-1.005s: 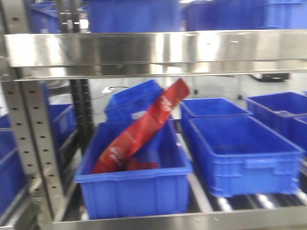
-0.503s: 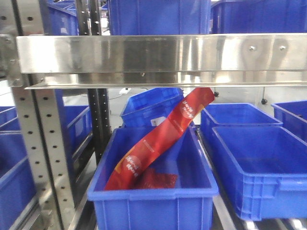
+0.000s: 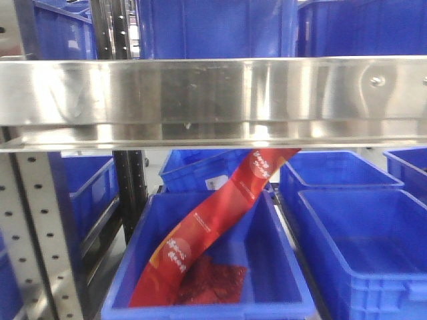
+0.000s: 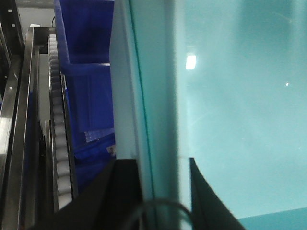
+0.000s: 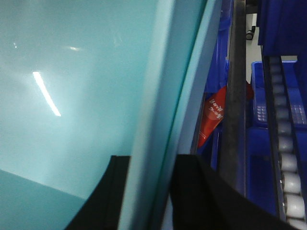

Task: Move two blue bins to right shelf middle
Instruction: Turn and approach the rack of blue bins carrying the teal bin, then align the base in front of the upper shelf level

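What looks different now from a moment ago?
The front camera's view has shifted: the steel shelf beam sits lower and looks bigger, and the dark blue crate with the red packet has slid toward the bottom of the picture. The packet leans in its crate just as before. Both wrist views show each gripper clamped on a pale blue bin wall.

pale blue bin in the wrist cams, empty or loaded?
Empty as far as shown. The pale blue bin interior is bare in both wrist views; left fingers and right fingers straddle its rims.
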Motion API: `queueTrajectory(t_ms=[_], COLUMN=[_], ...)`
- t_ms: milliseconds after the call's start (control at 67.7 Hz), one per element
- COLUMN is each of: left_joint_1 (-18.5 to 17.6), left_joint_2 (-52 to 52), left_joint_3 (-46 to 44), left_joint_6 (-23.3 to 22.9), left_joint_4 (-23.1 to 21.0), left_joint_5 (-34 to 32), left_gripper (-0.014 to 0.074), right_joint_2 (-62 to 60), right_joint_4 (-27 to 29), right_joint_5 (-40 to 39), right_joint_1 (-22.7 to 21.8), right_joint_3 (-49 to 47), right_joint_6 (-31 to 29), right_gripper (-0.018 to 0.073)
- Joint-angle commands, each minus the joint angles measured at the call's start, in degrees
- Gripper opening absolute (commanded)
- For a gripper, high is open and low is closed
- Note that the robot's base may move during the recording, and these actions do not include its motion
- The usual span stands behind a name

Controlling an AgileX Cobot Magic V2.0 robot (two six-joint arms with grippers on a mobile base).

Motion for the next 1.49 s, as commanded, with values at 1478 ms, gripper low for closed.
queueTrajectory(t_ms=[1478], left_joint_1=[-0.2], left_joint_2=[-1.3], left_joint_3=[-1.1], left_joint_6=[-0.2], left_joint_4=[-2.9], left_joint_5=[-7.0], left_gripper=[-0.0111], right_joint_2=[-0.8], right_joint_4=[2.6], right_joint_5=[-4.3], right_joint_1=[0.2], right_joint_3=[-0.7], right_joint_6=[-1.5], right_gripper=[-0.0154])
